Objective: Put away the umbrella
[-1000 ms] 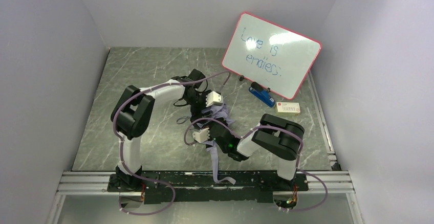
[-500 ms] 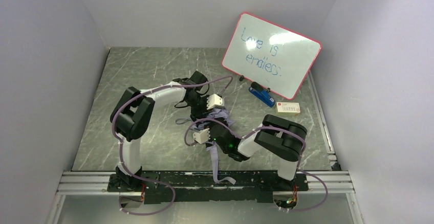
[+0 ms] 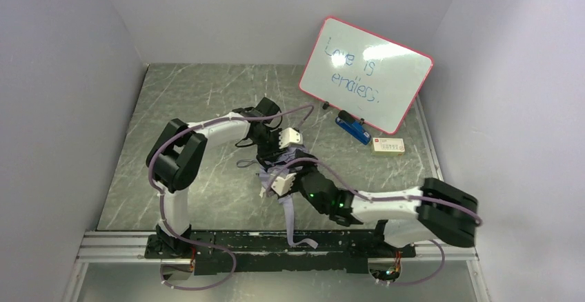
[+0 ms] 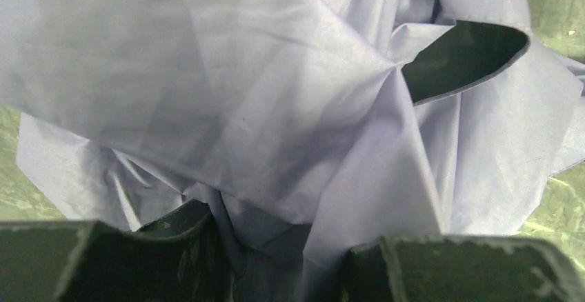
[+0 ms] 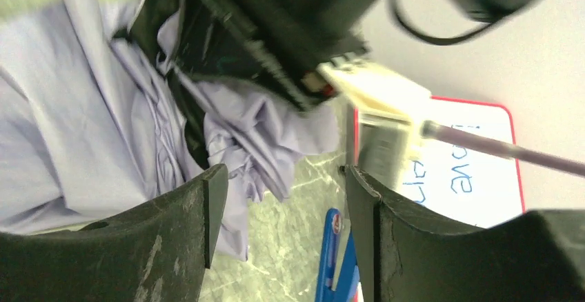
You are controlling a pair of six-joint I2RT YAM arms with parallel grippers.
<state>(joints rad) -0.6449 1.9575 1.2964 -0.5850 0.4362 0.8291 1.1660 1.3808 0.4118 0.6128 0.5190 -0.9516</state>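
The umbrella (image 3: pixel 288 158) lay crumpled about the middle of the desk (image 3: pixel 193 102), somewhat nearer the near edge than the far one; its pale lavender fabric was bunched in loose folds between the two arms, and a narrow strip of it (image 3: pixel 290 225) trailed toward the near edge and over the dark rail there; neither shaft nor handle could be made out. From the left wrist the cloth filled almost the whole view; the left gripper (image 4: pixel 283 250) had its dark fingers (image 4: pixel 103 260) drawn fairly close together, with a fold of the umbrella's fabric running down into the gap and pinched there. The right gripper (image 5: pixel 279 178) was beside the heap on its near side; its fingers (image 5: pixel 172 233) stood well apart with only bare desk and a hem of cloth showing between them, so it had hold of nothing. A red-framed whiteboard (image 3: pixel 365 74) leaned near the far right corner; a blue object (image 3: pixel 353 128) lay at its foot, and a small white box (image 3: pixel 388 146) lay just beside that, toward the right edge.
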